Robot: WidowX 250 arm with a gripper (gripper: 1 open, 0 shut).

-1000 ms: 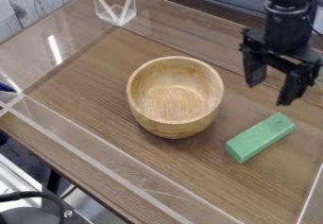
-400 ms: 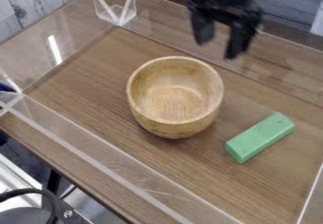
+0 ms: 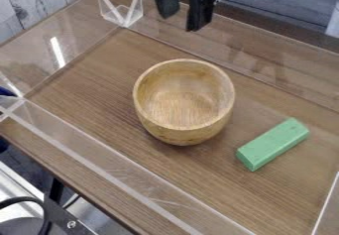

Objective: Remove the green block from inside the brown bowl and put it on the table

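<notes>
The green block (image 3: 273, 144) lies flat on the table (image 3: 93, 90) to the right of the brown bowl (image 3: 184, 101), apart from it. The bowl stands upright near the middle and its inside shows only bare wood. My black gripper (image 3: 184, 11) hangs at the top of the view, above and behind the bowl, far from the block. Its fingers (image 3: 199, 14) stand apart with nothing between them, so it is open.
Clear acrylic walls (image 3: 79, 145) edge the tabletop on all sides. A small clear acrylic stand (image 3: 121, 9) sits at the back left corner, just left of the gripper.
The gripper has travelled from the right side, above the block, leftward and up to the back of the table. Block and bowl have stayed in place.
</notes>
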